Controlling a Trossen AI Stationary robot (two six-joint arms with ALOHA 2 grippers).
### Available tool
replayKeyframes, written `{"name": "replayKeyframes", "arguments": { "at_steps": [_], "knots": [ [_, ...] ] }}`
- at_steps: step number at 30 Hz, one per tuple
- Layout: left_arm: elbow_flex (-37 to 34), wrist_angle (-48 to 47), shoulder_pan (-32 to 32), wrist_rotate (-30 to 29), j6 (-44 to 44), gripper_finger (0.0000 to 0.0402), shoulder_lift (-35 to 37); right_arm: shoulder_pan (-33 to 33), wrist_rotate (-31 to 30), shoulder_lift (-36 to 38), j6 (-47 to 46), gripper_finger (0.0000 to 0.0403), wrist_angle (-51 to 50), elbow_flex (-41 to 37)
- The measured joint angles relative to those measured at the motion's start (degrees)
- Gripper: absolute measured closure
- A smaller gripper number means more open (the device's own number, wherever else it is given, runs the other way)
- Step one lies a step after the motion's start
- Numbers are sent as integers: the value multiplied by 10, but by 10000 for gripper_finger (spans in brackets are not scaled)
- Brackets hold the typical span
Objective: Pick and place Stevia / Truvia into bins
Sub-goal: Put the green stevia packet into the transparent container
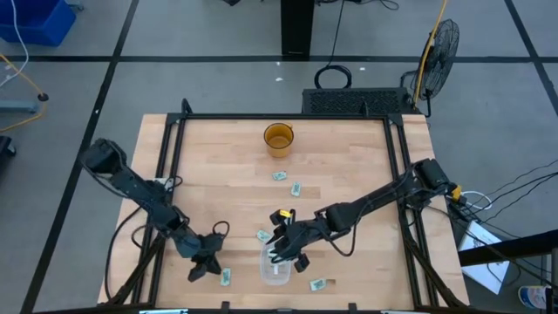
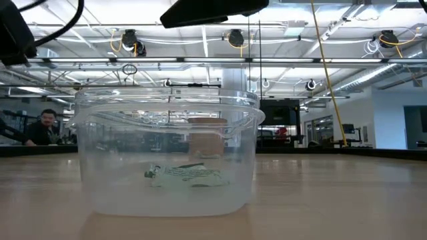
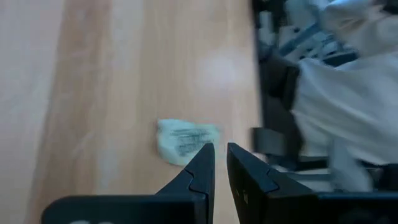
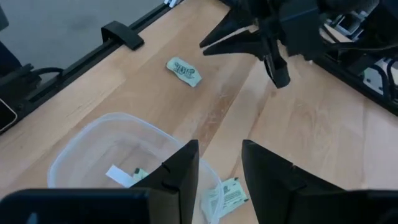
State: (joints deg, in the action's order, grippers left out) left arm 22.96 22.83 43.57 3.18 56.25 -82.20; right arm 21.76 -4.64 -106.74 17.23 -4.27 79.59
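Observation:
The clear container point(image 1: 275, 271) point(image 2: 167, 113) point(image 4: 81, 146) stands near the table's near edge, with a pale green sachet point(image 2: 183, 175) point(image 4: 122, 175) flat on its floor. My right gripper point(image 1: 283, 247) point(image 4: 221, 155) hovers open over its right rim, holding nothing. Another sachet point(image 4: 229, 195) point(image 1: 318, 283) lies on the table right of the container. My left gripper point(image 1: 206, 263) point(image 3: 221, 152) is to the container's left, fingers almost together. A crumpled sachet point(image 3: 183, 140) point(image 1: 226, 276) point(image 4: 184, 71) lies on the wood just past its fingertips.
More sachets lie on the wood point(image 1: 262, 235) point(image 1: 296, 188) point(image 1: 279, 175). An amber cup point(image 1: 279, 138) stands toward the far edge. A black frame rail point(image 1: 166, 157) runs round the tabletop. A person point(image 2: 45, 127) shows in the room beyond.

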Motion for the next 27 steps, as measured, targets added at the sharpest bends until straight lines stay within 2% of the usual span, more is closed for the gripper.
{"name": "replayKeyframes", "arguments": {
  "at_steps": [3,7,12,16,18,20,23,27],
  "knots": [
    [18,-8,0,-12,-4,354,-32,-1,0,0,0,289,-7,0],
    [41,-6,-2,-98,-39,354,-52,0,0,0,0,289,-8,0],
    [50,-7,-5,-124,-194,355,-52,0,0,0,0,289,-8,0],
    [58,-26,23,-142,-371,355,-51,0,0,0,0,289,-8,0],
    [64,-55,37,-141,-413,355,-51,0,0,0,0,289,-9,0],
    [71,-92,46,-142,-409,355,-51,0,0,0,0,289,-11,0],
    [73,-136,49,-157,-331,355,-52,0,0,0,0,289,-14,0],
    [73,-148,33,-170,-240,355,-52,0,0,0,2,289,-14,0]
  ]
}}
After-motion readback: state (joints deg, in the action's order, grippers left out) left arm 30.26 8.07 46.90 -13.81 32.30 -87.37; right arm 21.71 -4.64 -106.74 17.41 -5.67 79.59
